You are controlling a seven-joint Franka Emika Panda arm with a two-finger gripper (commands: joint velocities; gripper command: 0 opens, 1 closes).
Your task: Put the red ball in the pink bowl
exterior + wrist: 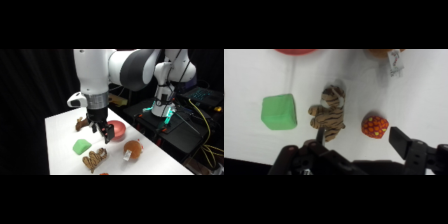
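Progress: none yet; your small red-orange ball (375,126) lies on the bench, jaws apart and empty, round pink bowl (118,129) waiting.

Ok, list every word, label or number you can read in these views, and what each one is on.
None can be read.
White tag on the orange-brown object: a dark mark, too blurred to read.
Red ball: yellow dots, no text.
Pink bowl, green block, tiger toy: no markings visible.
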